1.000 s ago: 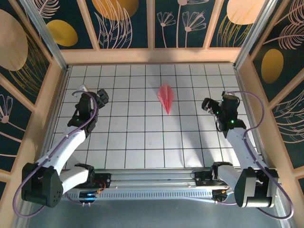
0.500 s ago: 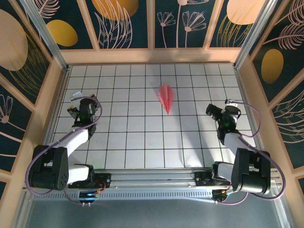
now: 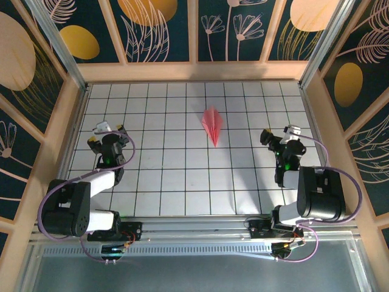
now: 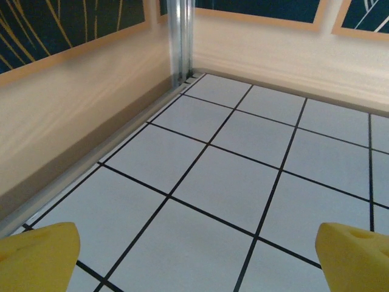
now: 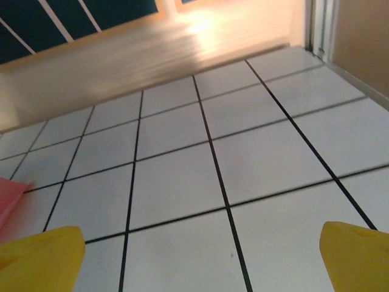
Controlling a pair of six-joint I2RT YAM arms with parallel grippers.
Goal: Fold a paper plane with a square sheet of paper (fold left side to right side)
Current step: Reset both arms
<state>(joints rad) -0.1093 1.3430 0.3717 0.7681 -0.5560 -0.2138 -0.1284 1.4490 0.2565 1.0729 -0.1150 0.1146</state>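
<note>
On the far half of the table [image 3: 176,182], a little right of the middle, I see the paper plane [image 3: 213,125]. It lies flat on the white grid as a narrow pink dart with creased wings. Its sharp tip points to the near side and its wider end to the far wall [image 3: 194,72]. Nothing touches it. It lies between the two arms, well apart from both and somewhat nearer to the right one.

At the left side, near the left wall [image 3: 78,121], is the left gripper [image 3: 104,135]. Its jaws are spread wide and they hold nothing. On the left wrist camera the yellow fingertips [image 4: 37,255] sit in the bottom corners. Between them lie bare grid squares that run to the far left corner, where a metal post [image 4: 180,36] stands.

At the right side I see the right gripper [image 3: 279,137], with its jaws also spread wide and empty. On the right wrist camera its yellow fingertips [image 5: 40,258] frame bare squares too. At the left edge a blurred pink corner of the paper plane [image 5: 9,201] shows, farther away than the left fingertip and not touching it.
</note>
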